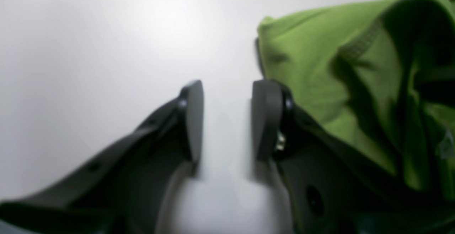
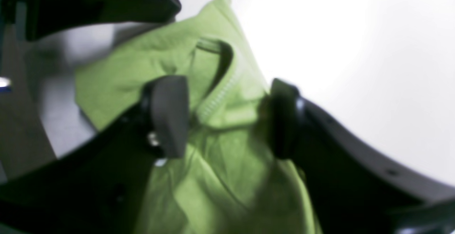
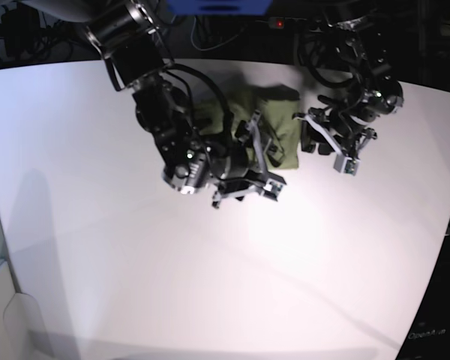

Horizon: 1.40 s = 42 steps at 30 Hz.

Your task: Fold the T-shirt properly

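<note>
My right claw sits over the T-shirt, jaws apart with bunched green cloth and the collar between them, not pinched. Farther back, the left claw hangs partly open and empty over bare white table, just beside the shirt's edge.

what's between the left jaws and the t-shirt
Nothing: the left gripper's right finger overlaps the T-shirt's edge, in the left wrist view.
</note>
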Tool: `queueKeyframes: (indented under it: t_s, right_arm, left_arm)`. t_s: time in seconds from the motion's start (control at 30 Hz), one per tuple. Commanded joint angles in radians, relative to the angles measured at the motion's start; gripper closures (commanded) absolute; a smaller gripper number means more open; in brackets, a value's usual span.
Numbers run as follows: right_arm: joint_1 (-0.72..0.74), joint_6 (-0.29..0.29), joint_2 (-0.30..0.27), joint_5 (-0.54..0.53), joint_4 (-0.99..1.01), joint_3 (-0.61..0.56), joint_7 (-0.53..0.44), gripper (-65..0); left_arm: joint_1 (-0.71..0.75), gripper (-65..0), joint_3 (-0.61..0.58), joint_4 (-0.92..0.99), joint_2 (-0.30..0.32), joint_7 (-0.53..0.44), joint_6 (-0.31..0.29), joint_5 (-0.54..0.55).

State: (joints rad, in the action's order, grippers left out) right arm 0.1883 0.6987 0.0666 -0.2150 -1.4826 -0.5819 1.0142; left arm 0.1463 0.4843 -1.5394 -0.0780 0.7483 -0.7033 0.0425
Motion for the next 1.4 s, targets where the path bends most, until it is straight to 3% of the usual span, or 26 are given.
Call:
queueKeyframes:
  t_s: [0.0,0.2,0.23,0.53,0.9,1.37]
  right_arm:
    - [0.024,-0.001,0.016,-0.008,-0.014,0.001,-0.025,-26.6]
    - [0.026,-0.001,0.048,-0.007,-0.013,0.000,-0.025,-0.9]
    - [0.026,-0.001,0.051,-0.007,-0.013,0.000,-0.025,0.0]
    - [0.053,-0.001,0.086,-0.007,-0.013,-0.111,-0.024,-0.4]
    - [0.121,-0.001,0.091,-0.011,0.064,-0.120,-0.027,-0.4]
    - [0.113,-0.001,0.091,-0.013,0.237,-0.120,-0.220,-0.7]
  left_arm:
    - [0.002,-22.6,-0.002,0.000,-0.003,0.044,0.005,-0.028]
    - [0.000,-22.6,-0.002,0.000,-0.003,0.044,0.005,-0.028]
    - [0.000,-22.6,-0.002,0.000,-0.003,0.044,0.005,-0.028]
    - [-0.009,-22.6,-0.002,0.001,-0.003,0.044,0.005,-0.028]
    - [-0.011,-22.6,-0.003,0.001,-0.016,0.044,0.005,-0.028]
    - [-0.009,-22.6,-0.003,0.001,-0.016,0.044,0.005,-0.028]
